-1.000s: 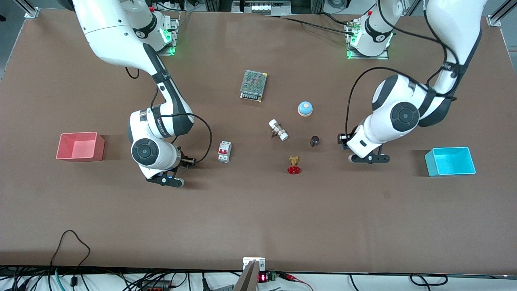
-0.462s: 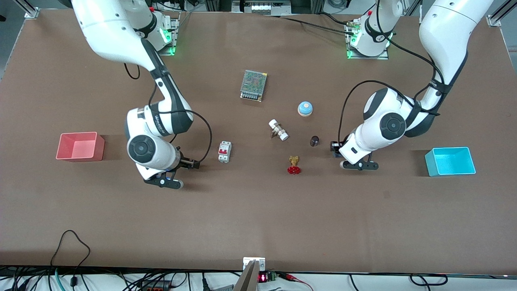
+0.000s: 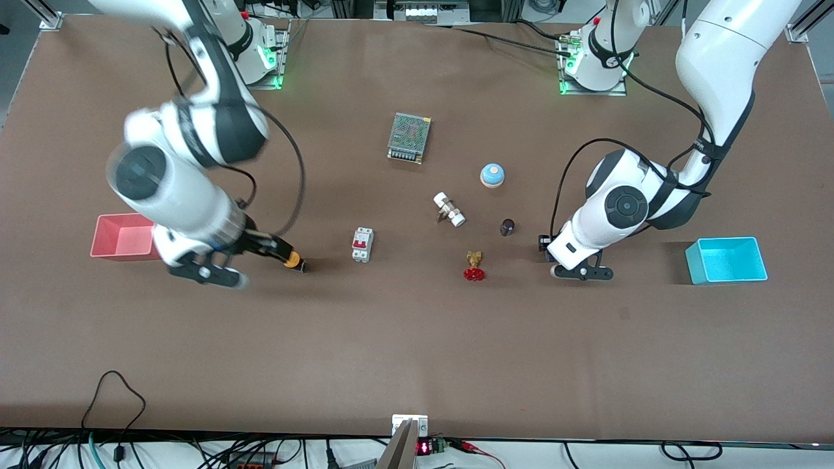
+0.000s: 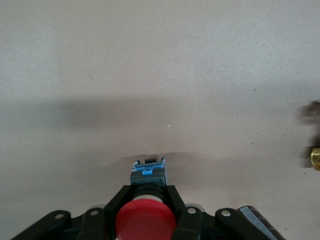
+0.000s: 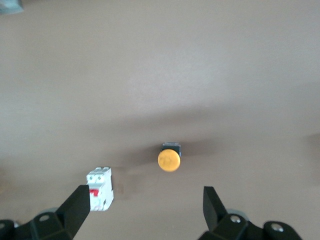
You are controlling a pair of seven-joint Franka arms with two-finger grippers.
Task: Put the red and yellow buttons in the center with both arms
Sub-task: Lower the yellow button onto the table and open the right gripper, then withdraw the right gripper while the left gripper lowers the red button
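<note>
While both bins [image 3: 124, 236] [image 3: 725, 260] sit unfilled, left gripper [image 4: 145, 220] clasps red button [image 4: 145, 221].

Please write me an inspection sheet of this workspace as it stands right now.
Surface: brown tabletop, bare toward the front camera.
Job's things: yellow button on the table; red button in the left gripper.
Clutter: circuit breaker, brass valve, blue domed button, power supply, white fitting, dark cylinder, pink bin, cyan bin.
Grippers: right gripper open above the yellow button; left shut.
Cables: black loop at the table edge.
Surroundings: cables and small electronics along the near edge, robot mounts and equipment at the back.
</note>
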